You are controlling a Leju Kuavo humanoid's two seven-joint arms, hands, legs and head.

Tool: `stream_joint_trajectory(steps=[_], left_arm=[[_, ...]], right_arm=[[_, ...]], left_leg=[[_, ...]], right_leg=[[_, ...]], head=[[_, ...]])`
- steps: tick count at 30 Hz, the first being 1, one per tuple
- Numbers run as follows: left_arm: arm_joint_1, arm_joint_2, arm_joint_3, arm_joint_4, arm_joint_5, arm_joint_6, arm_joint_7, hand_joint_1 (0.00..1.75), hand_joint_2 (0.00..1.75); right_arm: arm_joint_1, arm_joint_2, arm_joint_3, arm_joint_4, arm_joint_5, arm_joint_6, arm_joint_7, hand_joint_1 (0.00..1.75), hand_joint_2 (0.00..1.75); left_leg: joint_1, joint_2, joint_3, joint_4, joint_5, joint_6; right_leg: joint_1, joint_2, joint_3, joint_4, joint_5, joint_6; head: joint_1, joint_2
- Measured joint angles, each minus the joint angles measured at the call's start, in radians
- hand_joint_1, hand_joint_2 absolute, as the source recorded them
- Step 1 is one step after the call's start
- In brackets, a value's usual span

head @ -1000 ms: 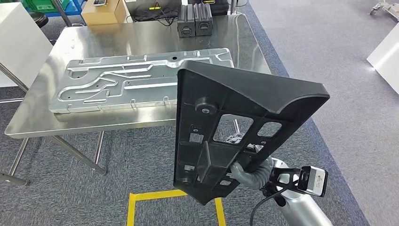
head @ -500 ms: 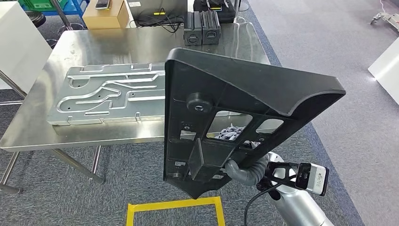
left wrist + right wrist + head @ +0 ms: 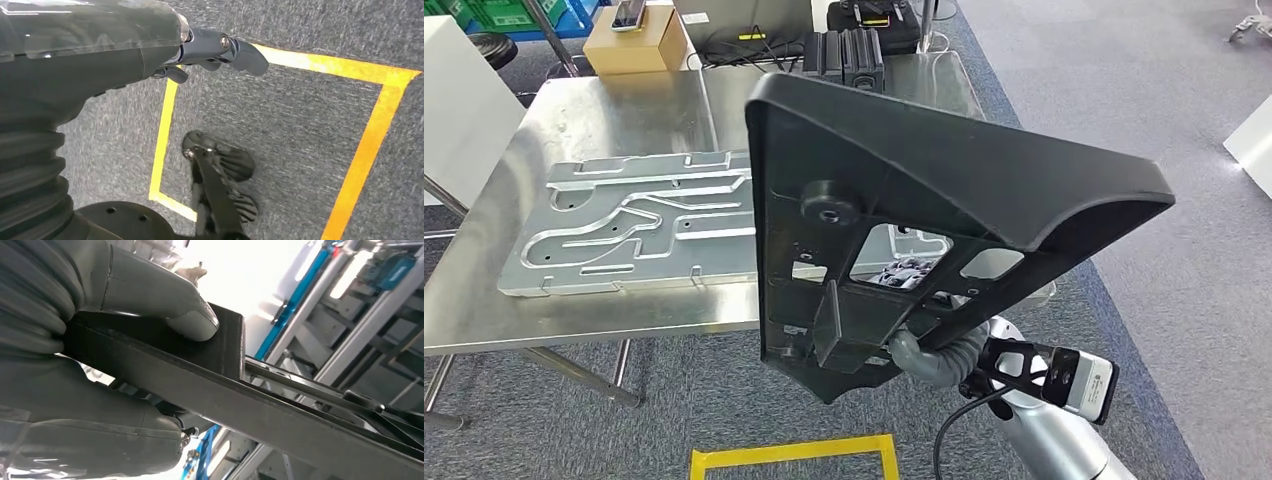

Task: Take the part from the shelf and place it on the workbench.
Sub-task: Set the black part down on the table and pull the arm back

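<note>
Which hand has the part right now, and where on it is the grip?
The right hand grips the black part at its lower edge, thumb pressed on a rib. The left hand holds nothing.

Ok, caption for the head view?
Right hand holds black part upright before steel workbench bearing a metal plate.

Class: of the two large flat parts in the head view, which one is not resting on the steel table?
The black plastic part. The right hand grips its lower end and holds it upright in the air, while the silver metal plate lies flat on the table.
</note>
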State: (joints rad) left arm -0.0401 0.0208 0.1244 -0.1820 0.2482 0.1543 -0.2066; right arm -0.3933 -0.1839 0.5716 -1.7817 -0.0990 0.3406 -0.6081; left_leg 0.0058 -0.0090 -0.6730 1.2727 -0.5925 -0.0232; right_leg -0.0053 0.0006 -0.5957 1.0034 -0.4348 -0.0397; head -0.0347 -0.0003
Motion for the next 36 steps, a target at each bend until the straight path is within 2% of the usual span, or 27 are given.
stream_joint_trajectory(steps=[1,2,3,4,5,6,9,11,13,14,15,16,18,19,20,23,25,26,28,29,30,31,32,33,34,35,36], left_arm=[[0.002,0.000,0.003,0.000,0.003,0.001,-0.001,0.00,1.75],[0.003,-0.001,0.005,0.000,0.005,0.002,-0.003,0.00,1.75],[0.005,-0.001,0.009,0.000,0.009,0.002,-0.004,0.00,1.75],[0.005,-0.001,0.013,0.000,0.012,0.002,-0.007,0.00,1.75],[0.005,-0.001,0.018,0.000,0.014,0.002,-0.011,0.00,1.75],[0.006,-0.001,0.022,0.000,0.014,0.002,-0.015,0.00,1.75],[0.010,-0.004,0.026,0.000,0.007,0.000,-0.028,0.00,1.75],[0.009,-0.006,0.026,0.000,0.001,-0.005,-0.035,0.00,1.75],[0.008,-0.006,0.026,0.000,-0.007,-0.015,-0.042,0.00,1.75],[0.008,-0.006,0.026,0.000,-0.012,-0.023,-0.046,0.00,1.75],[0.007,-0.006,0.026,0.000,-0.018,-0.031,-0.051,0.00,1.75],[0.006,-0.006,0.026,0.000,-0.022,-0.040,-0.056,0.00,1.75],[0.005,-0.005,0.026,0.000,-0.031,-0.054,-0.062,0.00,1.75],[0.005,-0.005,0.026,0.000,-0.035,-0.060,-0.064,0.00,1.75],[0.004,-0.004,0.026,0.000,-0.038,-0.064,-0.066,0.00,1.75],[0.001,-0.003,0.026,0.000,-0.044,-0.074,-0.067,0.00,1.75],[-0.001,-0.003,0.027,0.000,-0.045,-0.078,-0.066,0.00,1.75],[-0.002,-0.003,0.029,0.000,-0.045,-0.081,-0.066,0.00,1.75],[-0.002,-0.003,0.033,0.000,-0.044,-0.088,-0.068,0.00,1.75],[-0.002,-0.003,0.035,0.000,-0.044,-0.091,-0.069,0.00,1.75],[-0.001,-0.004,0.038,0.000,-0.044,-0.095,-0.072,0.00,1.75],[-0.001,-0.004,0.040,0.000,-0.045,-0.097,-0.076,0.00,1.75],[-0.001,-0.004,0.043,0.000,-0.048,-0.100,-0.081,0.00,1.75],[-0.001,-0.004,0.046,0.000,-0.052,-0.102,-0.088,0.00,1.75],[-0.001,-0.004,0.047,0.000,-0.057,-0.104,-0.095,0.00,1.75],[-0.001,-0.004,0.048,0.000,-0.062,-0.106,-0.101,0.00,1.75],[-0.001,-0.004,0.048,0.000,-0.067,-0.108,-0.107,0.00,1.75]], right_arm=[[0.001,0.000,0.003,-0.007,0.014,-0.014,-0.001,1.75,1.75],[0.003,0.000,0.004,-0.015,0.031,-0.029,-0.002,1.75,1.75],[0.007,0.000,0.005,-0.026,0.051,-0.046,-0.003,1.75,1.75],[0.014,0.000,0.005,-0.038,0.075,-0.067,-0.005,1.75,1.75],[0.025,0.000,0.005,-0.049,0.104,-0.090,-0.006,1.75,1.75],[0.035,-0.001,0.004,-0.057,0.137,-0.116,-0.007,1.75,1.75],[0.024,-0.001,-0.027,-0.028,0.220,-0.194,-0.011,1.75,1.75],[-0.027,-0.001,-0.075,0.036,0.262,-0.246,-0.012,1.75,1.75],[-0.105,-0.001,-0.116,0.133,0.330,-0.314,-0.011,1.75,1.75],[-0.154,-0.001,-0.132,0.193,0.381,-0.358,-0.007,1.75,1.75],[-0.209,0.000,-0.148,0.255,0.441,-0.406,0.002,1.75,1.75],[-0.267,0.002,-0.163,0.315,0.507,-0.450,0.016,1.75,1.75],[-0.382,0.009,-0.180,0.429,0.635,-0.517,0.059,1.75,1.75],[-0.434,0.017,-0.182,0.481,0.696,-0.542,0.082,1.75,1.75],[-0.480,0.028,-0.178,0.533,0.760,-0.562,0.107,1.75,1.75],[-0.587,0.071,-0.144,0.677,0.946,-0.580,0.182,1.75,1.75],[-0.648,0.111,-0.104,0.786,1.050,-0.561,0.228,1.75,1.75],[-0.675,0.136,-0.079,0.847,1.095,-0.543,0.249,1.75,1.75],[-0.719,0.186,-0.025,0.964,1.165,-0.490,0.277,1.75,1.75],[-0.732,0.211,0.006,1.026,1.196,-0.457,0.288,1.75,1.75],[-0.740,0.236,0.038,1.087,1.226,-0.423,0.295,1.75,1.75],[-0.743,0.260,0.069,1.141,1.252,-0.390,0.299,1.75,1.75],[-0.742,0.282,0.100,1.188,1.274,-0.361,0.300,1.75,1.75],[-0.739,0.304,0.130,1.230,1.292,-0.336,0.300,1.75,1.75],[-0.735,0.324,0.159,1.267,1.306,-0.317,0.301,1.75,1.75],[-0.731,0.342,0.185,1.299,1.317,-0.303,0.301,1.75,1.75],[-0.724,0.358,0.207,1.327,1.324,-0.294,0.301,1.75,1.75]], left_leg=[[0.002,0.001,0.008,-0.042,0.037,-0.001],[0.003,0.002,0.031,-0.112,0.089,0.000],[0.003,0.003,0.054,-0.178,0.125,0.002],[0.001,0.004,0.073,-0.231,0.146,0.006],[-0.002,0.004,0.083,-0.261,0.157,0.012],[-0.005,0.004,0.086,-0.267,0.152,0.018],[-0.003,0.006,0.094,-0.278,0.163,0.037],[-0.002,0.008,0.098,-0.284,0.166,0.047],[-0.005,0.009,0.097,-0.283,0.165,0.052],[-0.006,0.009,0.097,-0.281,0.164,0.053],[-0.007,0.008,0.096,-0.279,0.163,0.054],[-0.007,0.006,0.097,-0.275,0.161,0.054],[-0.008,0.002,0.097,-0.267,0.155,0.050],[-0.010,0.000,0.094,-0.262,0.152,0.047],[-0.011,0.000,0.091,-0.259,0.150,0.043],[-0.013,0.000,0.085,-0.259,0.149,0.029],[-0.012,0.001,0.073,-0.231,0.129,0.017],[-0.011,0.001,0.052,-0.187,0.105,0.010],[-0.006,0.002,-0.015,-0.054,0.049,-0.001],[-0.005,0.002,-0.047,0.001,0.035,-0.003],[-0.004,0.002,-0.065,0.025,0.039,-0.004],[-0.003,0.002,-0.065,0.011,0.061,-0.004],[-0.002,0.002,-0.047,-0.041,0.099,-0.002],[-0.002,0.003,-0.017,-0.116,0.140,0.001],[-0.005,0.002,0.013,-0.183,0.170,0.005],[-0.007,0.002,0.035,-0.232,0.187,0.009],[-0.009,0.002,0.046,-0.258,0.191,0.014]], right_leg=[[0.000,0.001,0.008,0.000,-0.005,0.001],[0.000,0.002,0.017,0.000,-0.011,0.004],[0.001,0.002,0.025,0.000,-0.016,0.007],[0.001,0.001,0.029,0.001,-0.021,0.011],[0.002,0.000,0.031,0.001,-0.025,0.017],[0.003,-0.001,0.032,0.001,-0.028,0.022],[0.001,-0.001,0.029,0.017,-0.044,0.038],[-0.001,-0.001,-0.012,0.103,-0.092,0.045],[-0.001,0.000,-0.085,0.239,-0.148,0.049],[-0.001,-0.001,-0.112,0.285,-0.156,0.049],[-0.001,-0.001,-0.123,0.295,-0.144,0.049],[-0.002,-0.001,-0.113,0.263,-0.112,0.048],[-0.001,0.000,-0.056,0.133,-0.036,0.042],[0.000,0.000,-0.032,0.075,-0.014,0.039],[0.001,0.001,-0.019,0.041,-0.005,0.036],[0.002,0.004,-0.018,0.023,-0.005,0.026],[-0.002,0.004,-0.015,0.017,-0.003,0.016],[-0.004,0.004,-0.013,0.014,-0.002,0.012],[-0.002,0.003,-0.012,0.013,-0.004,0.006],[-0.001,0.003,-0.010,0.014,-0.005,0.005],[0.000,0.003,-0.009,0.014,-0.007,0.003],[0.001,0.003,-0.006,0.014,-0.009,0.003],[0.002,0.003,-0.003,0.014,-0.012,0.003],[0.002,0.003,0.001,0.015,-0.015,0.004],[0.004,0.003,0.002,0.015,-0.018,0.006],[0.005,0.003,0.002,0.015,-0.019,0.009],[0.006,0.003,0.001,0.015,-0.020,0.013]], head=[[0.000,0.000],[0.000,0.000],[0.000,0.000],[0.000,0.000],[0.000,0.000],[0.000,0.000],[0.000,0.000],[0.000,0.000],[0.000,0.000],[0.000,0.000],[0.000,0.000],[0.000,0.000],[0.000,0.000],[0.000,0.000],[0.000,0.000],[0.000,0.000],[0.000,0.000],[0.000,0.000],[0.000,0.000],[0.000,0.000],[0.000,0.000],[0.000,0.000],[0.000,0.000],[0.000,0.000],[0.000,0.000],[0.000,0.000],[0.000,0.000]])
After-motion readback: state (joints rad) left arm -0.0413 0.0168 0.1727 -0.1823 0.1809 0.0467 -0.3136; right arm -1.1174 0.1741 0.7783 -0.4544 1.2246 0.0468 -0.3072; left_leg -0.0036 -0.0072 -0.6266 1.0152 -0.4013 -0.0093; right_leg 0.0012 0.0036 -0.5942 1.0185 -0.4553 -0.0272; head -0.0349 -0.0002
